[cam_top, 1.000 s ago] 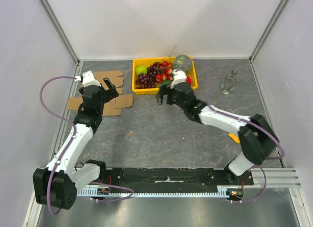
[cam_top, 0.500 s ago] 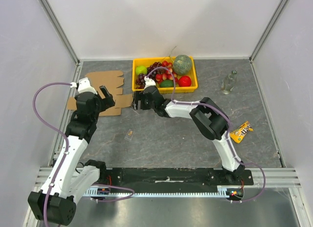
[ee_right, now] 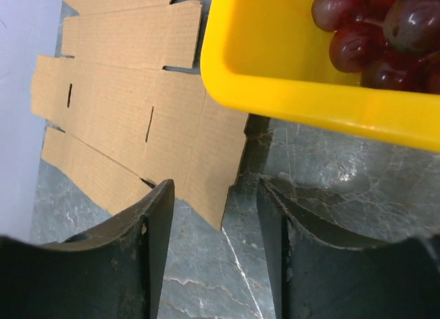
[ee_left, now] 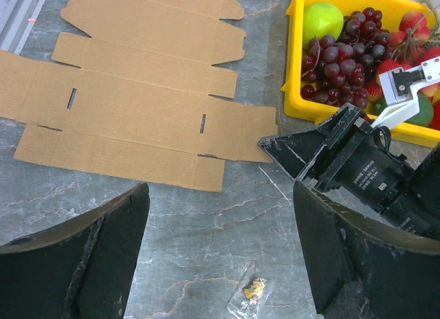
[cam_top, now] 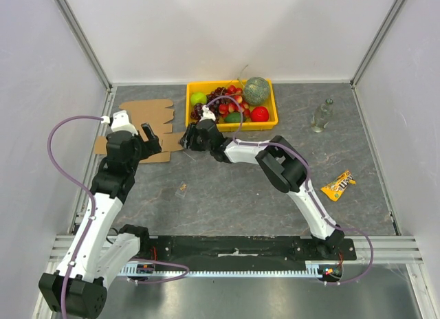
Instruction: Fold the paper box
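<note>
Paper box point(cam_top: 148, 109) lies flat and unfolded in the upper left of the top view, long axis left-right, just left of the yellow crate point(cam_top: 261, 126). Right gripper point(cam_top: 187, 138) is at the sheet's right end flap, jaws part open astride the flap edge, nothing clamped. Left gripper point(cam_top: 146, 135) hangs over the sheet's near edge, jaws wide, empty. Both arms are at the sheet; only 1, the right, is lined up for a pinch.
</note>
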Robot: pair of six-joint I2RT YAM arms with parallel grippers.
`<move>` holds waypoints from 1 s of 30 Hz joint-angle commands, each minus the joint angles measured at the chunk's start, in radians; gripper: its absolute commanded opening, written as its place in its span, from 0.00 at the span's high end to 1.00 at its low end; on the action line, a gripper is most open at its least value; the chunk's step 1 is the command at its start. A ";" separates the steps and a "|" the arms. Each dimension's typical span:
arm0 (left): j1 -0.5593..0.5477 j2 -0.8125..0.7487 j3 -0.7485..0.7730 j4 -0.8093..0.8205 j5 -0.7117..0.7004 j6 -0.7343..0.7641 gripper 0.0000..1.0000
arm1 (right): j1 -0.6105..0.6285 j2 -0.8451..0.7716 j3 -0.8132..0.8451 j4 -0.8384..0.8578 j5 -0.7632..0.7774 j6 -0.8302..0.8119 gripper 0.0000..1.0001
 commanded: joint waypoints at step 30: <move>0.015 -0.157 -0.030 0.038 -0.020 0.015 0.23 | 0.072 -0.100 0.254 -0.065 -0.084 -0.189 1.00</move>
